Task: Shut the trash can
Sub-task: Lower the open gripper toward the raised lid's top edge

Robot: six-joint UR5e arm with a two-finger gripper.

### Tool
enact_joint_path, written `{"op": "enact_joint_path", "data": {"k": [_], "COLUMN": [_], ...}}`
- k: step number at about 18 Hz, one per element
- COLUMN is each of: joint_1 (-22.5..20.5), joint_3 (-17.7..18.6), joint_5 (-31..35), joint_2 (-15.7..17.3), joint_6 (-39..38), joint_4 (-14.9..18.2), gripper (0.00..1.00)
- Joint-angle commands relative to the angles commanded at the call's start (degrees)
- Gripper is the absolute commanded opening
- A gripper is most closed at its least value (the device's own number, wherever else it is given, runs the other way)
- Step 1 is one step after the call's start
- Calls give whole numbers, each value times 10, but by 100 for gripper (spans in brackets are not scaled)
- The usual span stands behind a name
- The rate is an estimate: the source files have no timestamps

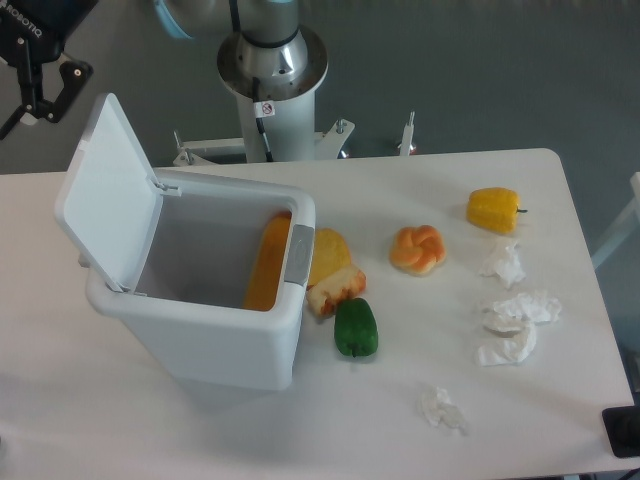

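Observation:
The trash can (225, 345) is a large white bin on the left half of the table. Its flat lid (108, 195) stands open, tilted up and back on the left side. A grey latch tab (298, 255) sits on the right rim. An orange item (267, 265) leans inside against the right wall. My gripper (30, 115) hangs at the top left, just above and to the left of the lid's upper edge. It is open, with nothing between its black fingers (62, 82), and it does not touch the lid.
Right of the bin lie a yellow and orange food piece (333, 272), a green pepper (355, 328), a knotted bun (417, 249) and a yellow pepper (493, 208). Crumpled tissues (515, 322) are scattered at the right, with one more tissue (441, 408) near the front. The arm's base (272, 70) stands behind the table.

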State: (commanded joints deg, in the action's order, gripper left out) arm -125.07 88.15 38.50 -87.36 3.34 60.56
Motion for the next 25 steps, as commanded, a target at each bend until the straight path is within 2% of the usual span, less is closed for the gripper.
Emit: {"op": "enact_joint_path", "data": {"k": [14, 25], "joint_1": [1, -5], "joint_3": [11, 11], "joint_5": [12, 61], "joint_2": [-4, -4], "joint_6": [4, 13], "joint_4": [0, -3], "gripper": [100, 100]}}
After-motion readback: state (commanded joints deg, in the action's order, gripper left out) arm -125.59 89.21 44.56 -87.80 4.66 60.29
